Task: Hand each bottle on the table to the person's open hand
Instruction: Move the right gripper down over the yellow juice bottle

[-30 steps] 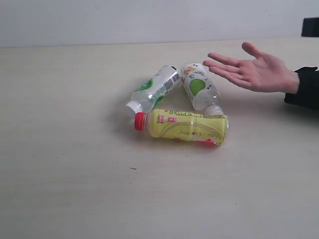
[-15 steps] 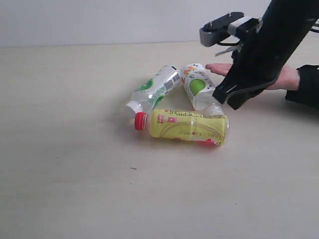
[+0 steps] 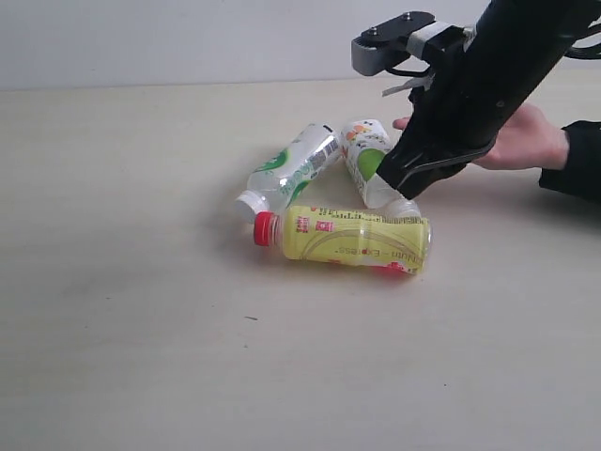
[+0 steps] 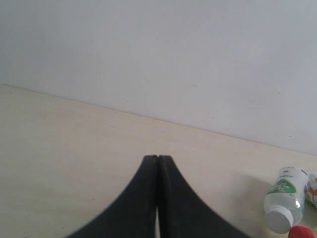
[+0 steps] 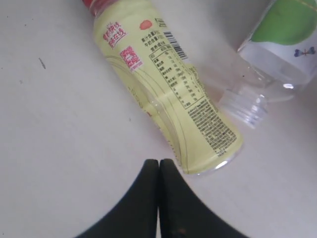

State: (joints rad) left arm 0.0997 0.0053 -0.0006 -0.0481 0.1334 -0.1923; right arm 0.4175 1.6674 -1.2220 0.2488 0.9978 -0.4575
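Right claw (image 5: 158,162), shut & empty, hangs ctr-right of ext. view, just by base end of yellow red-capped plastic bottle (image 3: 352,240) lying on pale wood-grain bench (image 3: 141,357), long axis L–R, cap left. Left claw (image 4: 158,158) shut, farther off.

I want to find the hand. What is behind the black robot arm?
A person's hand. The arm covers most of its fingers, and part of a clear bottle too.

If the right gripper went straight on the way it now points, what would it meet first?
Most likely the yellow bottle, near its base end; the shut right gripper points at it, though the gap is hard to judge.
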